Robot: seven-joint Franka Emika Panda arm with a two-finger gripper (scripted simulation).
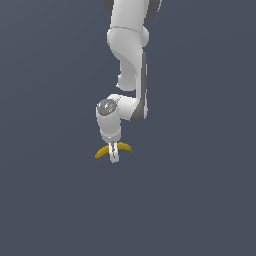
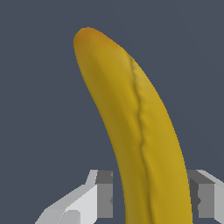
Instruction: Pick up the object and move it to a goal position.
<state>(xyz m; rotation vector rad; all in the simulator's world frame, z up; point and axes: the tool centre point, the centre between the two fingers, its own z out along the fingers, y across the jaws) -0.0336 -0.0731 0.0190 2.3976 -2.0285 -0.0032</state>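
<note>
The gripper (image 1: 114, 152) is covering the middle of the banana (image 1: 104, 151) in the exterior view, leaving only its two ends showing. In the wrist view the banana (image 2: 140, 131) is running off the picture's edge, so its stem end is going unseen, and both fingers (image 2: 98, 194) are being cut off too.

One banana (image 1: 106, 151) is counted, one robot arm (image 1: 131, 65) is seen, and one gripper (image 1: 115, 156) with two fingers (image 2: 98, 197) is shown.
</note>
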